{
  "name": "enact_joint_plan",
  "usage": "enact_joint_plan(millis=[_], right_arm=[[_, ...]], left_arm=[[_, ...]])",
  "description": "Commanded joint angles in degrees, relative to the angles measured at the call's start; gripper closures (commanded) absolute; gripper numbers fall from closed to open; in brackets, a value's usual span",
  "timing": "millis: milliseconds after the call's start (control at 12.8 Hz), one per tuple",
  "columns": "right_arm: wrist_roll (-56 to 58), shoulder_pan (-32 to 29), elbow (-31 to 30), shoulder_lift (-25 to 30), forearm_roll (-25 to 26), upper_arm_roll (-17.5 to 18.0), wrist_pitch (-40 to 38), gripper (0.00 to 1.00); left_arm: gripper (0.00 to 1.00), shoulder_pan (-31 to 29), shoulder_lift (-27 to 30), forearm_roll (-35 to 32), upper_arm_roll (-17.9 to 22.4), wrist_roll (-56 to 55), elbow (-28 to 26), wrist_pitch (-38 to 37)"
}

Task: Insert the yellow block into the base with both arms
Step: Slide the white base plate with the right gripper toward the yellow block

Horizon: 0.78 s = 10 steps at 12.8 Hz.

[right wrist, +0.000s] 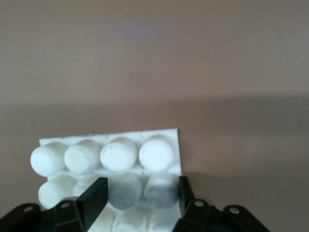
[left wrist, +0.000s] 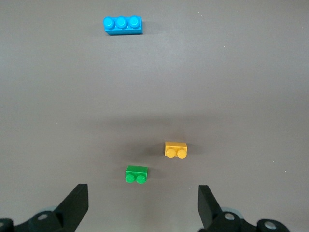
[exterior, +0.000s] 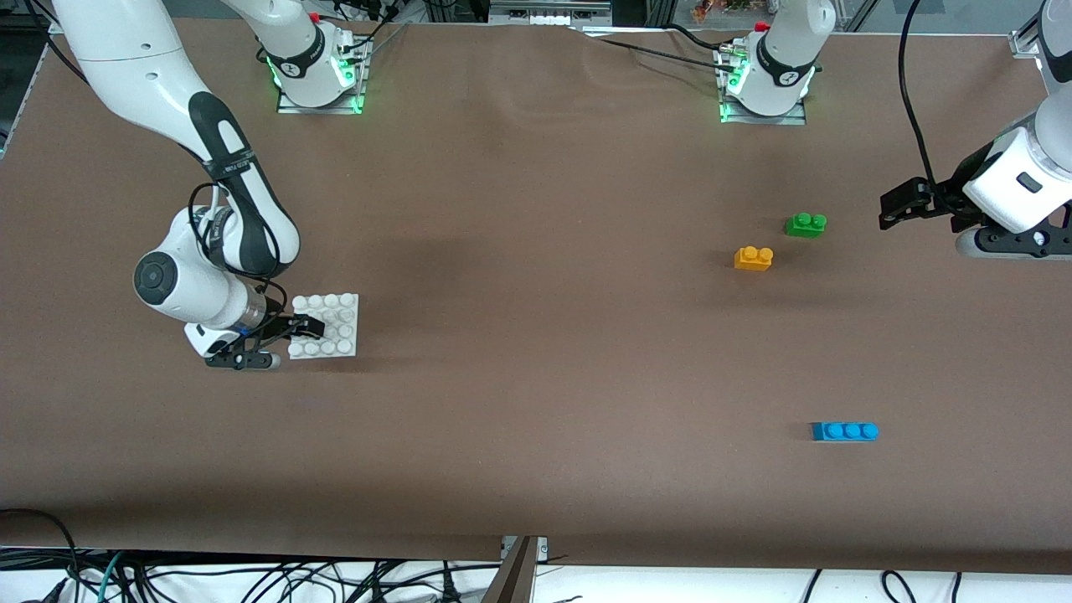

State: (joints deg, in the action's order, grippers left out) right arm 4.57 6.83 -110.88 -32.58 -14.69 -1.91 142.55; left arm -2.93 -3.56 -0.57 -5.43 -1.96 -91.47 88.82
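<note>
The yellow block point(exterior: 753, 258) lies on the brown table toward the left arm's end, and it also shows in the left wrist view point(left wrist: 175, 149). The white studded base point(exterior: 335, 318) lies flat toward the right arm's end. My right gripper point(exterior: 308, 327) is down on the base's edge, and in the right wrist view point(right wrist: 142, 187) its fingers point(right wrist: 94, 198) are closed around two studs of the base point(right wrist: 111, 145). My left gripper point(exterior: 884, 211) is open and empty, up over the table at the left arm's end; in the left wrist view point(left wrist: 142, 189) the yellow block lies apart from it.
A green two-stud brick point(exterior: 806, 224) lies next to the yellow block, a little farther from the front camera, and shows closest to the left gripper in the left wrist view point(left wrist: 136, 174). A blue three-stud brick point(exterior: 845, 431) lies nearer the front camera.
</note>
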Motion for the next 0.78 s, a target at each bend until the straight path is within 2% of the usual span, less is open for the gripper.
enact_joint_plan(millis=[0,390,702], right_arm=[[-3.14,3.09,-1.53,-0.73,-1.04,1.2,3.35,0.35],[-12.37,8.71,-0.83,-1.0,-0.95,1.2,5.29,0.35],[-15.19,12.67,1.11,-3.71,-0.86,1.2,7.91,0.35]], left_arm=[[0.0,-0.15,-0.66,2.06,-0.01,-0.5,1.65,-1.02],[0.0,-0.15,-0.66,2.06,-0.01,-0.41,1.65,-1.02],[0.0,-0.24,-0.66,2.06,-0.01,-0.5,1.65,-1.02]])
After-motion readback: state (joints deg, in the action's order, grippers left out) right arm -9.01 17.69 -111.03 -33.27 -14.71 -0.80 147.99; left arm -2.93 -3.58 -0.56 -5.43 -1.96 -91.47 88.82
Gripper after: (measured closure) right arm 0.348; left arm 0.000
